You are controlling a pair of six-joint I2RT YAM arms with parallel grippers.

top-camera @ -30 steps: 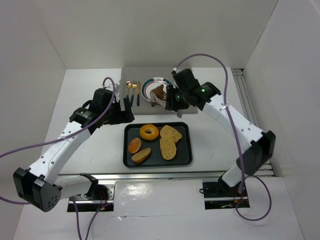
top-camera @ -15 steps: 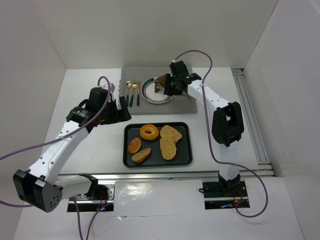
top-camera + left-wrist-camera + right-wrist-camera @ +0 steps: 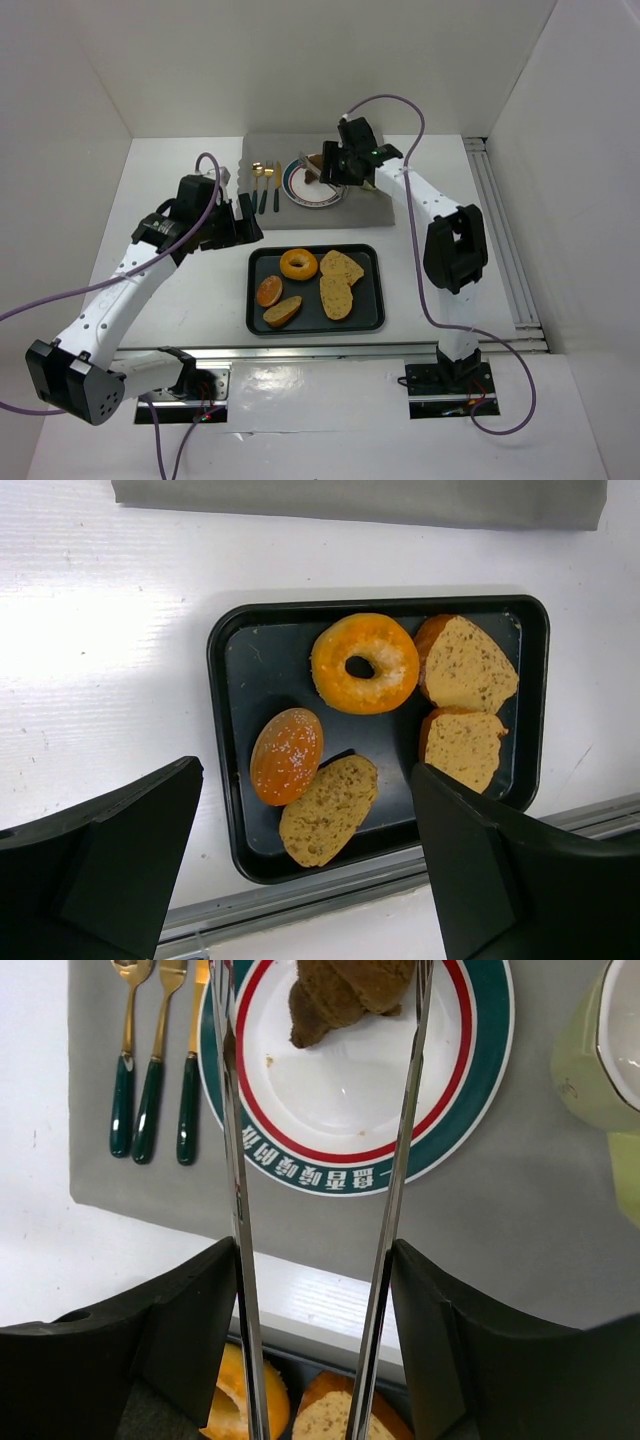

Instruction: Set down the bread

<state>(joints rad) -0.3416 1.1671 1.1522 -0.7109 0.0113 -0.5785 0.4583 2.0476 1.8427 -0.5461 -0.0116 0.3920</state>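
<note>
A brown croissant-like bread [image 3: 345, 990] lies on the white plate with a red and green rim [image 3: 350, 1155], which also shows in the top view [image 3: 300, 196]. My right gripper [image 3: 315, 1290] [image 3: 338, 166] holds metal tongs [image 3: 232, 1160]. The tongs' two arms are spread on either side of the bread, and their tips run out of view. My left gripper [image 3: 305, 865] [image 3: 245, 222] is open and empty above the black tray [image 3: 245, 660] [image 3: 365, 315].
The tray holds a donut [image 3: 364, 663], an orange bun [image 3: 286, 756] and three bread slices [image 3: 330, 810]. Three gold and green cutlery pieces [image 3: 155, 1070] lie left of the plate on a grey mat [image 3: 480, 1220]. A green cup [image 3: 605, 1050] stands right of the plate.
My right arm carried the bread in the tongs back over the plate, then the tongs spread and the bread now rests on the plate. My left arm shifted slightly left.
</note>
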